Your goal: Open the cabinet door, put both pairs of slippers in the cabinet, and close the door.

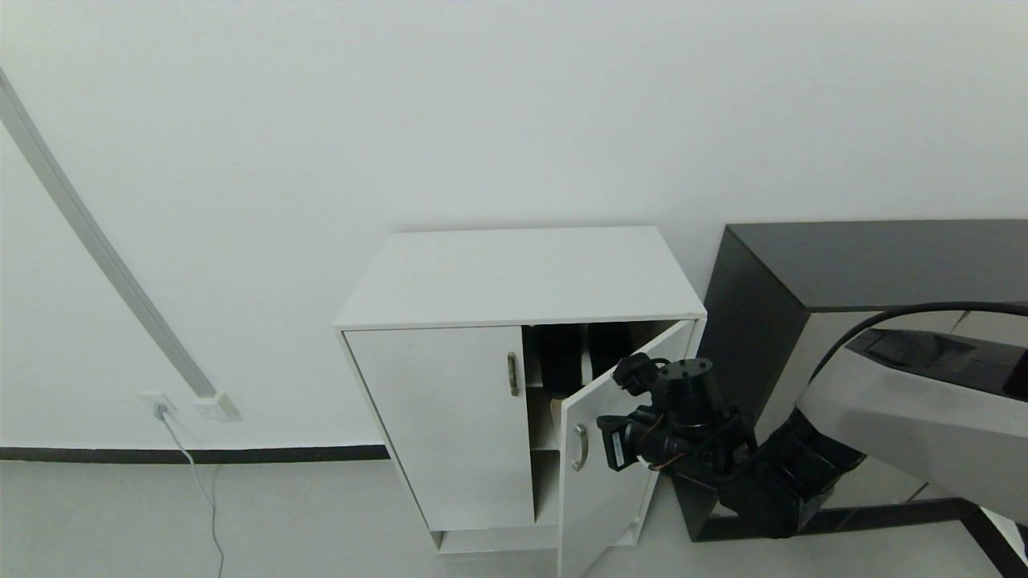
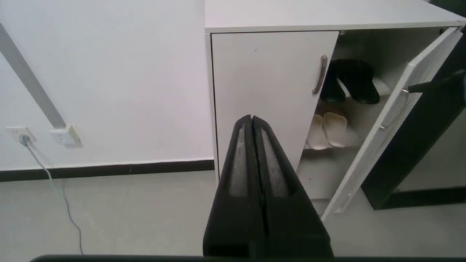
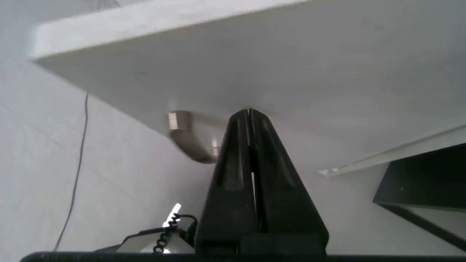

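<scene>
The white cabinet (image 1: pixel 514 277) stands against the wall with its left door (image 1: pixel 442 417) shut and its right door (image 1: pixel 598 506) swung partly open. Inside, a black pair of slippers (image 2: pixel 351 78) rests on the upper shelf and a white pair (image 2: pixel 328 131) on the shelf below. My right gripper (image 1: pixel 612 443) is shut, its tip against the outer face of the right door beside the handle (image 1: pixel 579 447); the right wrist view has the gripper (image 3: pixel 250 115) next to that handle (image 3: pixel 191 140). My left gripper (image 2: pixel 251 120) is shut and holds nothing, some way in front of the cabinet.
A black cabinet (image 1: pixel 843 265) stands close to the white one's right side, behind the open door. A wall socket (image 1: pixel 161 401) with a cable (image 1: pixel 201 490) running to the floor lies to the left. Bare grey floor spreads in front.
</scene>
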Motion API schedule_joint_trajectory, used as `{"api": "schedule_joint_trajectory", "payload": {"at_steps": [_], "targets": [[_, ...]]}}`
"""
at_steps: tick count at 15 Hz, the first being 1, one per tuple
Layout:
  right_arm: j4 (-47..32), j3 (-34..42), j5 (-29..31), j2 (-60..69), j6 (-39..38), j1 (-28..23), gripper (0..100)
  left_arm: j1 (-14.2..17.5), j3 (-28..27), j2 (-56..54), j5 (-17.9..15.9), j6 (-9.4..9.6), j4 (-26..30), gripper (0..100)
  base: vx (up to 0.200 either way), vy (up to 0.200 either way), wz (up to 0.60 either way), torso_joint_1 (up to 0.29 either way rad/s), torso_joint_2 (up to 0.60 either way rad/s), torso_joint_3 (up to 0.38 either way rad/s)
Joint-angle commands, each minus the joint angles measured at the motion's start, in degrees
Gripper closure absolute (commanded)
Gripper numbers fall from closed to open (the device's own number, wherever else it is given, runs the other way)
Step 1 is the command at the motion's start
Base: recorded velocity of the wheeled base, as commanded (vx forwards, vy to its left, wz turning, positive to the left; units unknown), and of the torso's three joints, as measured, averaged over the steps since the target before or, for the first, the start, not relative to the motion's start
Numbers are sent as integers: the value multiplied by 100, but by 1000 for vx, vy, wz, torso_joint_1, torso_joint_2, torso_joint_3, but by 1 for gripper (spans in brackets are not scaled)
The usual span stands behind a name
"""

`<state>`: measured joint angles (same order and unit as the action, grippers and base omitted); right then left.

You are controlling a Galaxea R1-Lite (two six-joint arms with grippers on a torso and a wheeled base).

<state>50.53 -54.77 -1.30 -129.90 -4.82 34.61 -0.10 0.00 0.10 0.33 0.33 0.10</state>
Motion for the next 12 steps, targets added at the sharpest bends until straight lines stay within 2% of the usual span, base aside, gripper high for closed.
{"api": "schedule_joint_trajectory", "payload": {"at_steps": [1,12], "targets": [[-122,-332,-1,-211,-2,-68,100,1,0,-1,2,2,-1,100,0,0,0,0,0,0],[-571,-1405,7,-694,-2,-244,100,1,0,-1,2,2,-1,100,0,0,0,0,0,0]]}}
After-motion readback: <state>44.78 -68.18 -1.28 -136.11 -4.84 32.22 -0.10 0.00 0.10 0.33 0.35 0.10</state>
